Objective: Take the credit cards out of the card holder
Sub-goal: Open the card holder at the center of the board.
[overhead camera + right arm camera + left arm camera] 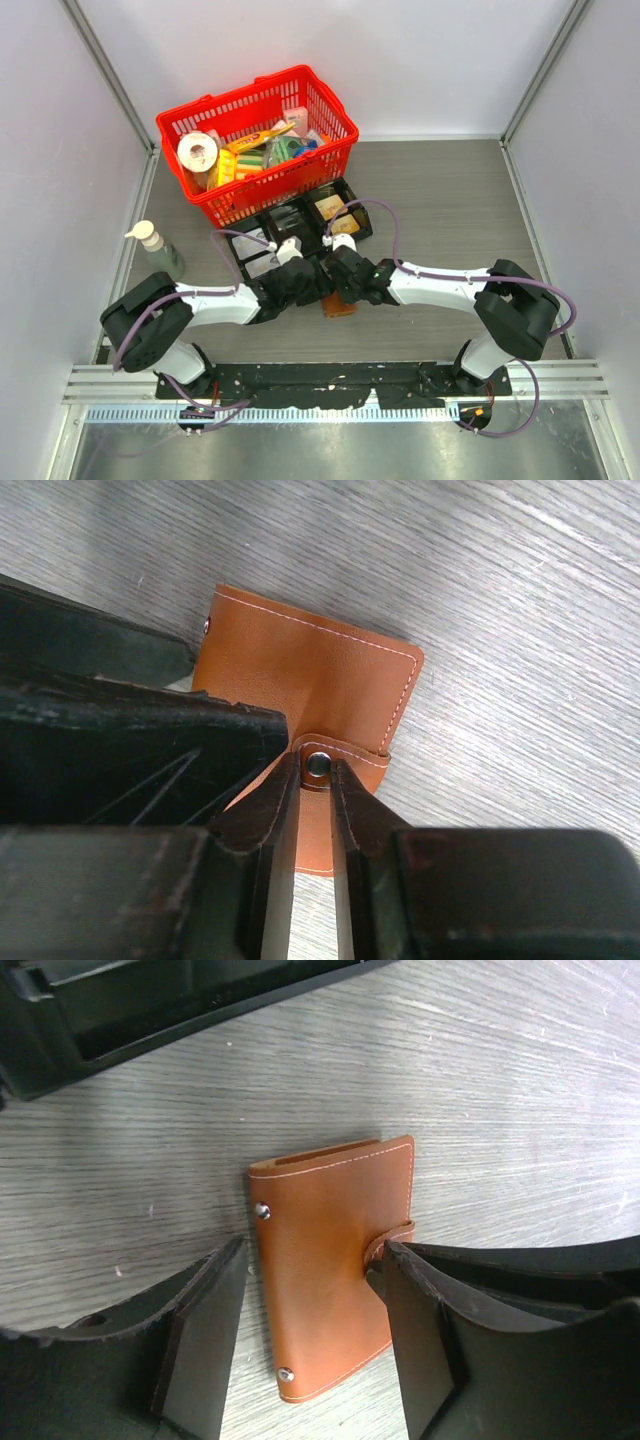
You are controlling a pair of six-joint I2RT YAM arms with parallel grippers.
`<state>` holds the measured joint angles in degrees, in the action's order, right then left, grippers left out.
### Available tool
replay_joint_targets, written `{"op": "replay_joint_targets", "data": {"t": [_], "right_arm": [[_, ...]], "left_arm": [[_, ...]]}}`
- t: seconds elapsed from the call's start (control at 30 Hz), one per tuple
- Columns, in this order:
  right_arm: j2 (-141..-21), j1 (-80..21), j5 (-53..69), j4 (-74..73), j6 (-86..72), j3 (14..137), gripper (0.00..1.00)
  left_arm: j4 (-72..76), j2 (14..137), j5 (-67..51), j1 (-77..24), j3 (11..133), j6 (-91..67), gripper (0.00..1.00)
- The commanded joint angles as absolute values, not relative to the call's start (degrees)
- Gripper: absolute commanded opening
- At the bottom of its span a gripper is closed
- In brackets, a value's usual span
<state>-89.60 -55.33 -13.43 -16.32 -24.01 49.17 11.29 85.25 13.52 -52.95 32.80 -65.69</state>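
**Wallet closed, right gripper on the snap tab**

The wallet lies flat and shut on the wooden table, just in front of the black tray and between the two arms. No cards are in view. If they are in the wallet, the closed cover hides them.

The left gripper sits over the wallet with its fingers spread, one along each long edge. The finger on the strap side looks to be touching the wallet. The other is just beside the edge, and I cannot tell whether it presses. The right gripper has its fingers drawn close together on the snap tab, with the metal stud between the tips, so it appears to be pinching the tab.

The step in hand looks like undoing the clasp, which comes before any card can be reached, so the task is at an early stage.

The next move probably calls for a short pull on the tab, up and away from the cover, while the left fingers keep the wallet from sliding or lifting with it. The snap may resist, and the thin tab could slip out of the pinch. Once the clasp is free, the cover has to be folded back to show the pockets.
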Motion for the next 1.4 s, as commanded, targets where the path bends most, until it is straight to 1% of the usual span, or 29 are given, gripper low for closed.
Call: {"op": "replay_joint_targets", "data": {"t": [0.0, 0.1, 0.2, 0.3, 0.4, 0.5, 0.53, 0.77, 1.0, 1.07, 1.1, 1.13, 1.2, 1.23, 1.27, 1.3, 1.33, 1.37], "right_arm": [[-89.12, -54.49, -12.40, -18.81, -27.33, 47.64, 0.06], [-88.86, -53.70, -10.03, -17.06, -28.65, 46.15, 0.05], [-88.42, -52.39, -7.92, -15.30, -30.05, 44.91, 0.05], [-88.16, -51.07, -5.11, -13.10, -31.02, 43.16, 0.05], [-87.19, -49.40, -2.47, -11.08, -32.08, 41.84, 0.04], [-86.14, -47.99, -0.88, -9.58, -33.04, 40.52, 0.05], [-85.44, -47.03, 1.30, -9.58, -33.22, 40.43, 0.04], [-78.06, -39.74, 6.50, -7.74, -35.77, 35.96, 0.03], [-74.09, -34.54, 12.21, -5.19, -37.88, 30.42, 0.04], [-72.95, -33.75, 12.04, -5.10, -38.23, 29.19, 0.04], [-72.08, -33.05, 11.17, -5.10, -38.49, 28.74, 0.06], [-71.46, -32.52, 10.21, -6.14, -39.11, 28.22, 0.08], [-69.79, -31.82, 4.34, -10.43, -38.94, 28.47, 0.20], [-68.92, -31.82, 0.22, -12.29, -38.76, 28.91, 0.29], [-68.38, -31.73, -2.26, -16.13, -37.72, 30.13, 0.33], [-67.42, -31.82, -3.59, -17.74, -37.36, 30.67, 0.41], [-66.80, -31.73, -3.60, -19.15, -36.40, 31.63, 0.43], [-65.84, -31.82, -2.21, -19.51, -36.04, 31.99, 0.50]], "left_arm": [[11.33, 89.11, 10.20, -52.91, 32.26, -66.97, 0.58], [13.88, 90.61, 9.06, -52.91, 31.03, -68.29, 0.49], [16.25, 91.49, 7.74, -52.91, 30.15, -69.26, 0.46], [17.84, 91.50, 6.95, -52.82, 29.71, -69.43, 0.38], [18.89, 90.97, 6.77, -52.91, 29.36, -69.17, 0.22], [18.29, 89.83, 7.20, -52.91, 29.35, -68.47, 0.00], [17.67, 89.30, 7.73, -52.91, 29.44, -68.21, 0.00], [14.77, 86.84, 11.07, -52.91, 28.48, -67.41, 0.00], [14.85, 87.01, 11.16, -52.91, 28.12, -66.97, 0.00], [14.94, 86.49, 10.90, -52.91, 28.21, -66.36, 0.00], [14.85, 85.96, 10.99, -52.82, 28.30, -65.92, 0.00], [14.59, 85.35, 11.16, -52.91, 28.47, -65.40, 0.00], [13.28, 84.29, 11.69, -52.91, 29.09, -64.17, 0.00], [11.88, 83.77, 12.12, -52.91, 29.61, -63.38, 0.00], [11.08, 83.24, 12.39, -52.91, 29.97, -62.67, 0.00], [10.73, 82.88, 12.65, -52.82, 30.06, -62.06, 0.00], [10.37, 82.62, 12.74, -52.91, 30.32, -61.62, 0.00], [9.85, 82.36, 12.74, -52.91, 30.41, -61.09, 0.00]]}}
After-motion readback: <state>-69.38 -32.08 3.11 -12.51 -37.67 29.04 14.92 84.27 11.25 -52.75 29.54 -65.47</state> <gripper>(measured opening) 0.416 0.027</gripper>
